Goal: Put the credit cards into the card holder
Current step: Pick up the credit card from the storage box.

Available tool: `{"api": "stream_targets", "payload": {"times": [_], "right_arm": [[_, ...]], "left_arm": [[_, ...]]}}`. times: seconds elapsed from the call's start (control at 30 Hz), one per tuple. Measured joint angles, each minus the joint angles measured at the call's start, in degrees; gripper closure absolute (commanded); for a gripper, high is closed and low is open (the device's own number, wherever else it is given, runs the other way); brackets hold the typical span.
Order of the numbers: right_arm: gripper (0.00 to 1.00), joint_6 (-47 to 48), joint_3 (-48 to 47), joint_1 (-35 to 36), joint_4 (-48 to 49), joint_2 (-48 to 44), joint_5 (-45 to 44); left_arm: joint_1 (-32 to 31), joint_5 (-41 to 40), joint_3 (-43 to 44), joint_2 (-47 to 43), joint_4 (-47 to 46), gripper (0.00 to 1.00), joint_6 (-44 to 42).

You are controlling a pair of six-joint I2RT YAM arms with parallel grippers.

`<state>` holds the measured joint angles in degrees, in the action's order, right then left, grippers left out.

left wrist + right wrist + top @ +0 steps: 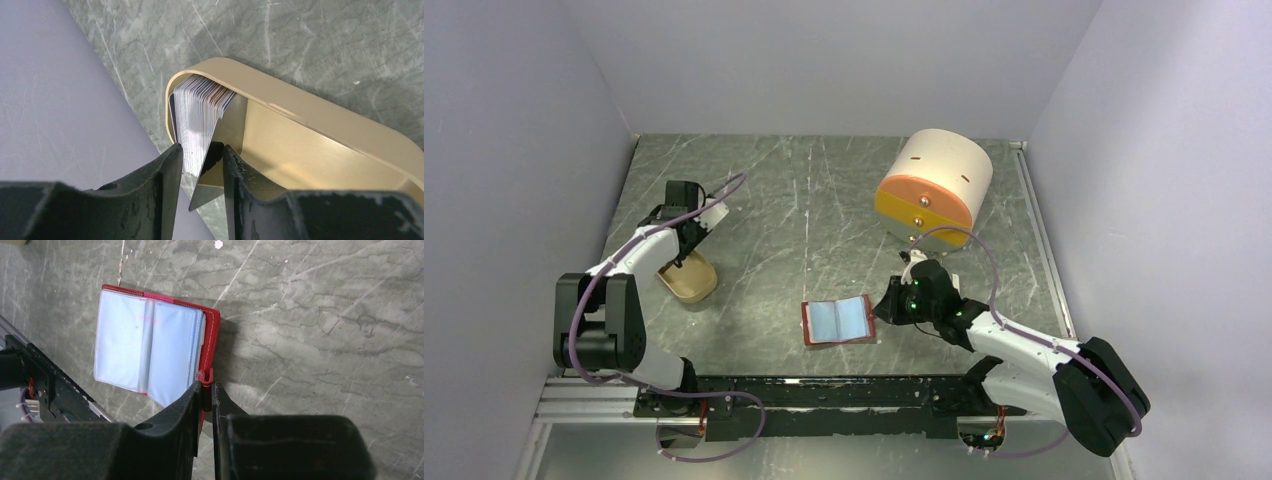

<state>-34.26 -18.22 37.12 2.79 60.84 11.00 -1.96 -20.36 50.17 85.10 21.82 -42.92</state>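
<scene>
Left fingers (167,192): straddling the credit cards (200,112) in the tray (310,107), grip unclear; should nip one card only.
Right fingers (186,407): clamped on the card holder (150,345) edge, steadying it.

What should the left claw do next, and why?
Probably squeeze the left gripper shut: its fingers straddle the thin white credit cards standing in the beige oval tray, with a gap showing beside them. The right gripper pinches the red folding card holder.
</scene>
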Motion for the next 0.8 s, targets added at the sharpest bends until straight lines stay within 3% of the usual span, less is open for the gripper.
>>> {"api": "stream_targets", "payload": {"times": [0.1, 0.27, 0.8], "right_arm": [[0.84, 0.00, 0.00, 0.00, 0.00, 0.02, 0.04], [0.84, 0.00, -0.07, -0.02, -0.04, 0.17, 0.15], [0.84, -0.02, -0.09, -0.04, 0.81, 1.86, 0.87]], "left_arm": [[0.00, 0.00, 0.39, -0.15, 0.44, 0.64, 0.00], [-0.09, 0.13, 1.29, -0.13, 1.57, 0.90, 0.07], [-0.50, 2.78, 6.69, -1.11, 11.54, 0.91, 5.51]]}}
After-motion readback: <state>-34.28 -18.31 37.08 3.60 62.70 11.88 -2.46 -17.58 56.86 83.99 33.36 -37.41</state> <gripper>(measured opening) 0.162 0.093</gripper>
